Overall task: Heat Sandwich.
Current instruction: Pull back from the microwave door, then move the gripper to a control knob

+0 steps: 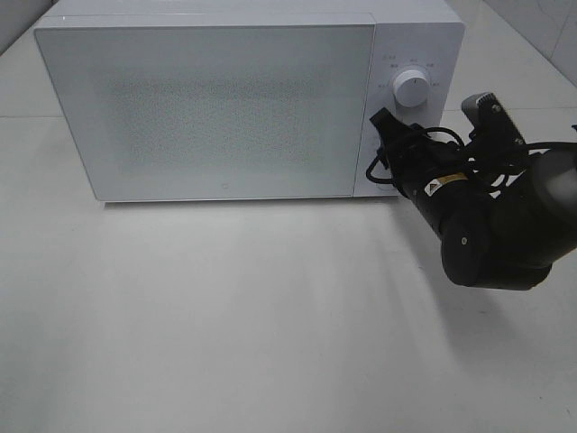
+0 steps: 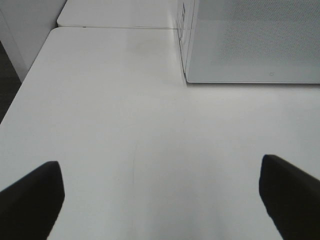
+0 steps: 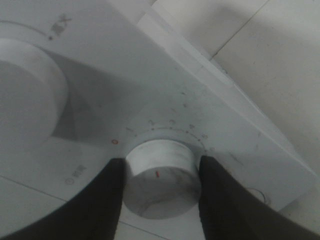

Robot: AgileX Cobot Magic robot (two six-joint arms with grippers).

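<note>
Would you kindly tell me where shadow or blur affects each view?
Exterior high: soft shadow on the table before the microwave. Left wrist: even light, dark left fingers blurred. Right wrist: lower dial fairly sharp between the right fingers, upper dial blurred.

At the right of the overhead frame you see a matte black arm with bulky rounded joints, looped black cables, a small yellow-and-white label and a grey-topped camera block. The left end effector and right end effector have plain black fingers.
</note>
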